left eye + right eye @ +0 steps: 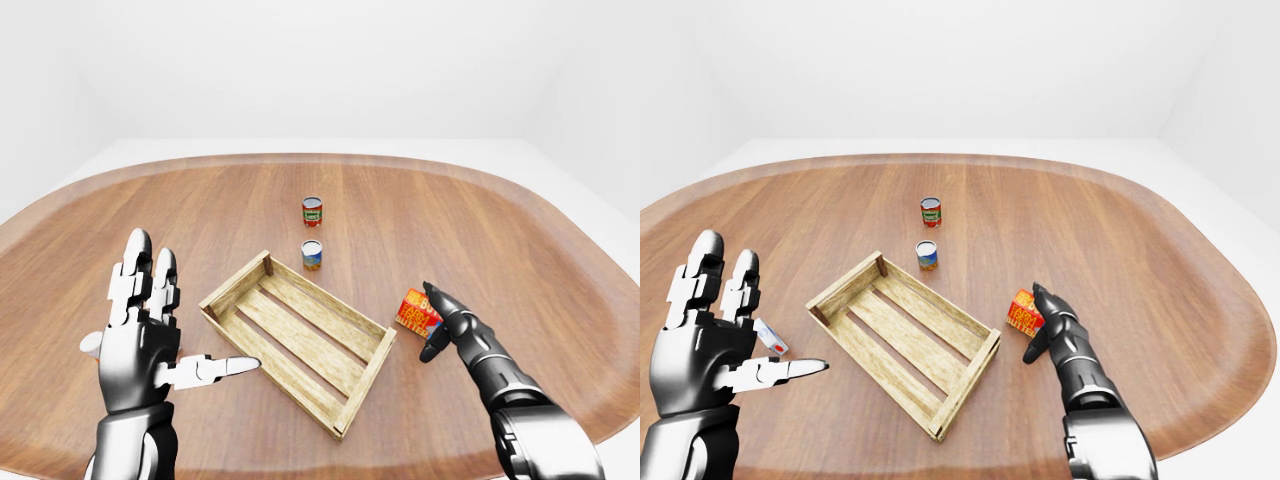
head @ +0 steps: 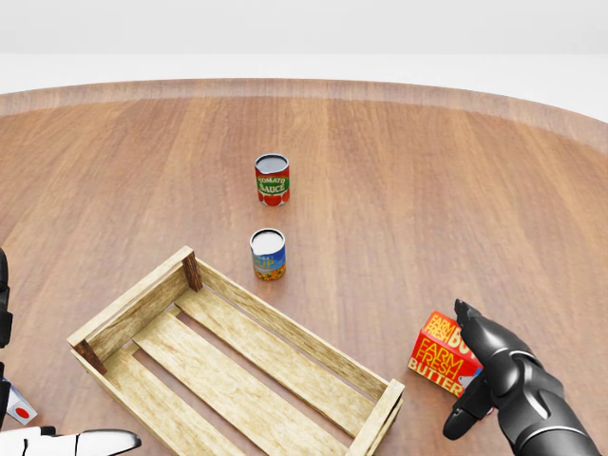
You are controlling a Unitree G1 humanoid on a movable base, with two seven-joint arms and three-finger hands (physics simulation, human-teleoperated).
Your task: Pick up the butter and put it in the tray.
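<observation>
The butter [image 2: 443, 352] is an orange and red box lying on the wooden table, just right of the tray's near right corner. My right hand [image 2: 463, 369] stands against the box's right side, with its fingers [image 2: 486, 334] spread along it and not closed round it. The tray [image 1: 330, 297] is an empty slatted wooden crate lying diagonally in the middle. My left hand [image 1: 190, 305] is raised, open and empty, left of the tray, with the thumb pointing toward the crate.
A tomato sauce can [image 2: 272, 179] and a second small can [image 2: 268, 254] stand upright above the tray in the head view. A small white item with a red mark [image 1: 770, 338] lies by my left hand. The table's curved edge [image 1: 600, 400] runs close at the lower right.
</observation>
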